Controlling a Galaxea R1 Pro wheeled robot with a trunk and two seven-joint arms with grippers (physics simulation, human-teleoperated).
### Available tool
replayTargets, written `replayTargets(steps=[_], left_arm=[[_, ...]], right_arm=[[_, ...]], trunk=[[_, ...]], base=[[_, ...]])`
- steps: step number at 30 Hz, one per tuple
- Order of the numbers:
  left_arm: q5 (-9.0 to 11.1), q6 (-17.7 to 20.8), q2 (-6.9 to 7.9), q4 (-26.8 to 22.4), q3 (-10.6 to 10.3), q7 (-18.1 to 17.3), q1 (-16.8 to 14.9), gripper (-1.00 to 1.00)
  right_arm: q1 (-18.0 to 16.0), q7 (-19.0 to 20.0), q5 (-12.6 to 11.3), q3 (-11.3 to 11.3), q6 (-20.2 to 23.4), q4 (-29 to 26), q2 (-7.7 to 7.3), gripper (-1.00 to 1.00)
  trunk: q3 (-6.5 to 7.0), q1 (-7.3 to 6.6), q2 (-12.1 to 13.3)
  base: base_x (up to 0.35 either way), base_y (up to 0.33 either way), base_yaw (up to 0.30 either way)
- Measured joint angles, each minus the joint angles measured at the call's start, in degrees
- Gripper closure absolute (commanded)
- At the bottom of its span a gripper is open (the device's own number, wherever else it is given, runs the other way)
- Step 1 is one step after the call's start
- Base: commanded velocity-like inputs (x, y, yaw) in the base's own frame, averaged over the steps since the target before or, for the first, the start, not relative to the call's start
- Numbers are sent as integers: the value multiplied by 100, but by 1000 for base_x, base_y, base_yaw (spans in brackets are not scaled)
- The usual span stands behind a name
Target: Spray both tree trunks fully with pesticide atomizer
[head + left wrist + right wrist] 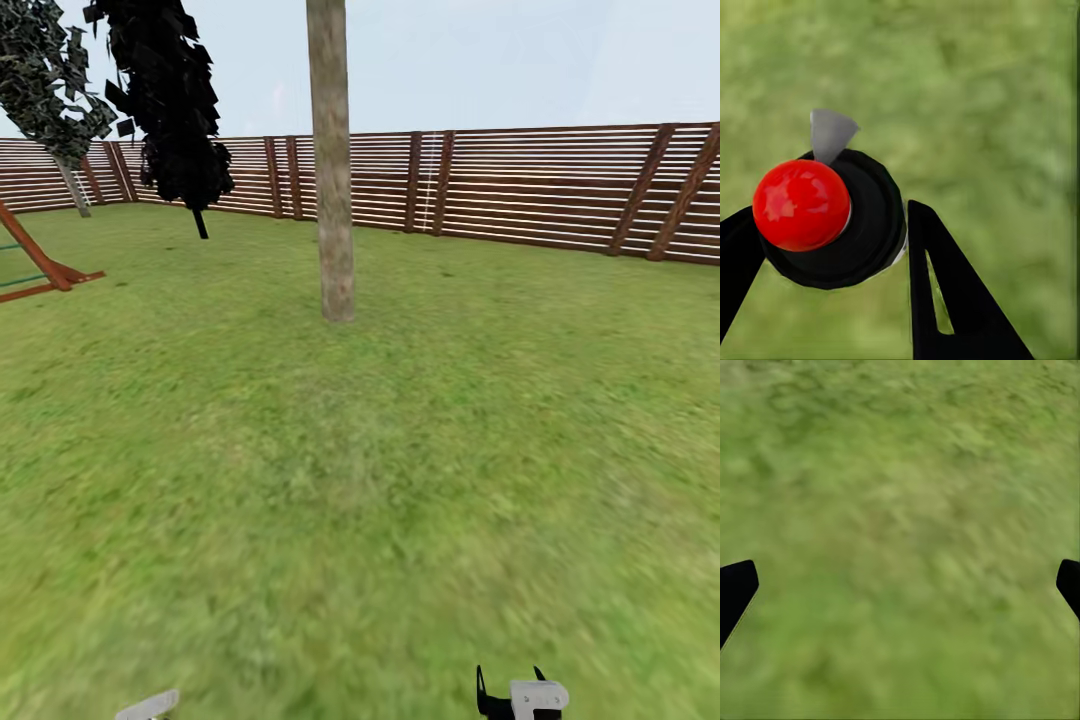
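Outdoors, the wide green lawn (360, 480) of the garden spreads to a brown horizontal-slat wooden fence (540, 185) that runs behind everything. Near the middle of the grass stands a tall tree with a thick, bare, pale grey-brown mottled trunk (332, 170), upright, its base well short of the fence. To the left of that trunk and nearer the fence rises a black cone-shaped cypress (170, 100); farther left again, beside the fence, leans a smaller leafy tree on a thin grey stem (55, 95). A red-brown wooden frame (40, 265) sits on the grass at the far left, well apart from the trunk. Close to the robot, the left gripper (832, 240) clamps its two black fingers (960, 292) around the pesticide atomizer (832, 217), a black round-bodied bottle with a glossy red ball top and a grey nozzle, held above grass. The right gripper (900, 585) has its black fingertips (735, 585) spread wide, holding nothing, above the lawn.
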Motion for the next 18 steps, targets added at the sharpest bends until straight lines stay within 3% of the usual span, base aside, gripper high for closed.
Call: replayTargets(steps=[18], left_arm=[[-3,0,0,0,1,0,0,100]], right_arm=[[0,0,0,0,0,0,-2,-100]], trunk=[[0,0,0]], base=[[338,0,0]])
